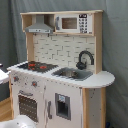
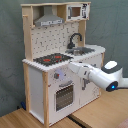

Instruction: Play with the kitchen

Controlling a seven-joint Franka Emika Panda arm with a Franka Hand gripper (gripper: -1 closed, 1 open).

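Nothing on the kitchen (image 2: 50,75) appears altered yet, the arm's gripper (image 2: 75,66) being held just beside its knob panel, below the hob (image 2: 51,59), finger state indiscernible.

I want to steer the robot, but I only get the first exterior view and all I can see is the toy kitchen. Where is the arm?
Observer: In the second exterior view the arm reaches in from the second exterior view's right, across the front of the kitchen.
Operator: What is its tip near?
Observer: The tip is in front of the panel just below the hob and above the oven door. I cannot tell if it touches.
Operator: Is anything lit up on it?
Observer: Yes, a small blue light shows on the thick white part of the arm.
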